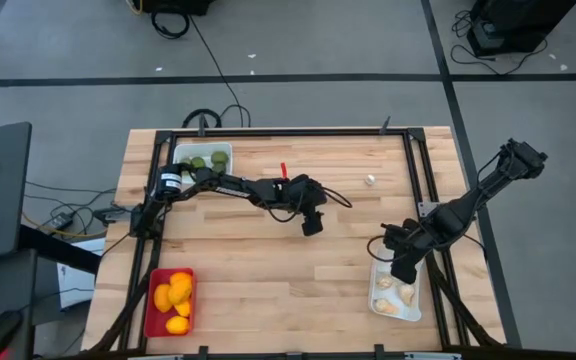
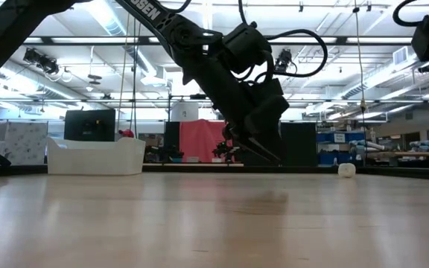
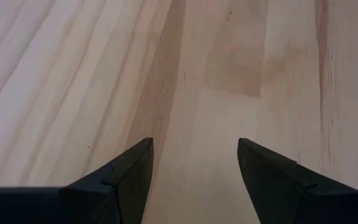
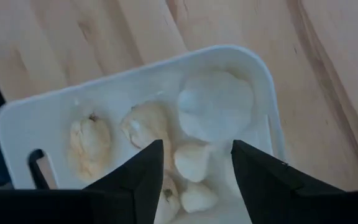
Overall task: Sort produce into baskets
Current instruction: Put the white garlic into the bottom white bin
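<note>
My right gripper [image 1: 403,268] [image 4: 196,144] hangs open, pointing down over a white basket [image 1: 414,300] [image 4: 36,118] at the table's near right. Several whitish garlic pieces [image 4: 191,160] lie in this basket, among them a large blurred bulb [image 4: 215,106]. My left gripper [image 1: 312,222] [image 3: 194,142] is open above bare wood at mid-table, slanting down. One garlic piece [image 1: 369,180] [image 2: 346,170] rests alone on the table at the far right. Dark green fruits [image 1: 206,160] fill a white basket [image 1: 223,148] at the far left. Yellow-orange fruits [image 1: 173,295] sit in a red basket [image 1: 151,318] at the near left.
A black metal frame [image 1: 415,170] runs along the table's far, left and right sides. A small red object [image 1: 283,170] lies just beyond the left arm. Bare wood stretches between the two grippers and along the near middle.
</note>
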